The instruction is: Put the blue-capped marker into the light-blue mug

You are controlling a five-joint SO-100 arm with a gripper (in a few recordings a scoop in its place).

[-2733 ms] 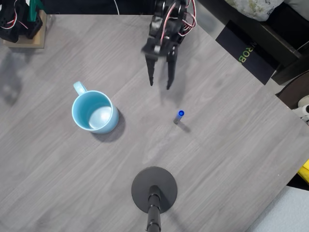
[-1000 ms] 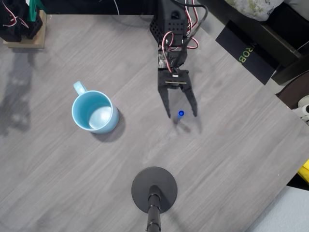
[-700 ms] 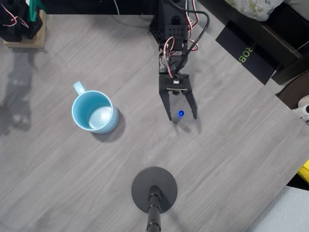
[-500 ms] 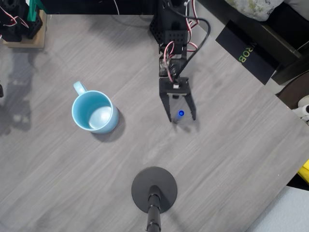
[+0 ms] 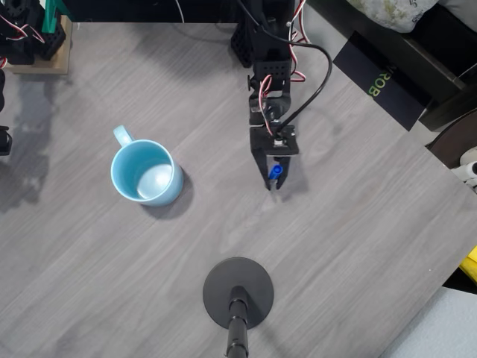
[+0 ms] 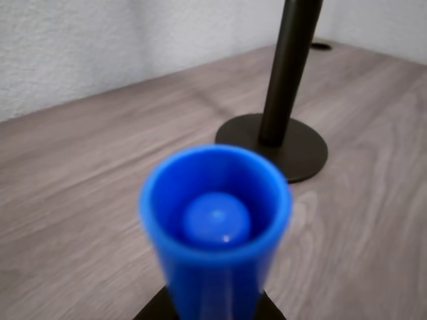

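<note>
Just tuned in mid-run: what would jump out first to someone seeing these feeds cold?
The bright blue cap of the blue-capped marker, close to the lens at the bottom centre of the wrist view, with a black stand behind it. In the overhead view the hand has its fingers either side of that marker, right of centre on the grey table. The light-blue mug stands well to the left, with nothing inside.

One camera hangs high above my table (image 5: 358, 246) and looks straight down, taking in its far edge and right corner. The camera on my wrist sits low, very near the blue-capped marker (image 6: 217, 230), facing the black stand (image 6: 283, 113) (image 5: 238, 292), which both views share.
</note>
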